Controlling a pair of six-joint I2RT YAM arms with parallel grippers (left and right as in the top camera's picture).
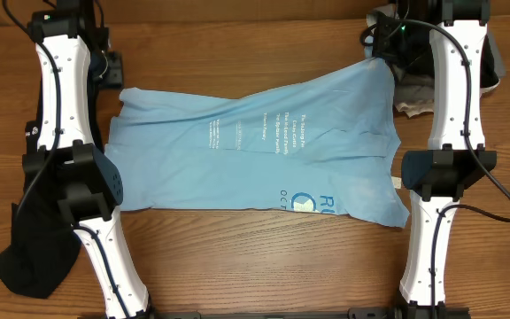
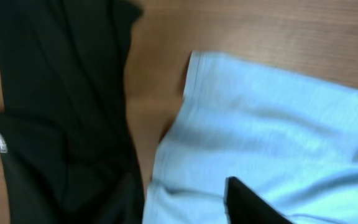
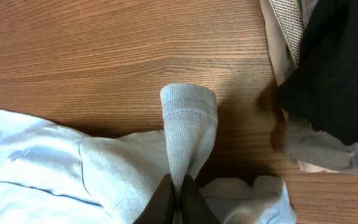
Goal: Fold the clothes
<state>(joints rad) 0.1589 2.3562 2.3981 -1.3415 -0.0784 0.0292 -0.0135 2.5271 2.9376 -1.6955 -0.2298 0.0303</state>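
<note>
The light blue T-shirt (image 1: 264, 151) lies spread across the middle of the table, its printed text facing up. My right gripper (image 3: 179, 193) is shut on a ribbed fold of the shirt (image 3: 188, 118) at the shirt's right edge, and in the overhead view it (image 1: 405, 183) sits raised over the upper end of that edge. My left gripper (image 2: 188, 202) is open, its fingers wide apart over the shirt's left edge (image 2: 278, 124). It is at the shirt's upper left corner in the overhead view (image 1: 116, 189). The black garment (image 1: 29, 252) lies at the left, next to the shirt (image 2: 55, 93).
A pile of other clothes (image 1: 412, 93), beige mesh and black fabric (image 3: 334, 74), sits at the back right close to the shirt's right side. The black garment hangs toward the table's front left corner. Bare wood (image 1: 264, 257) lies in front of the shirt.
</note>
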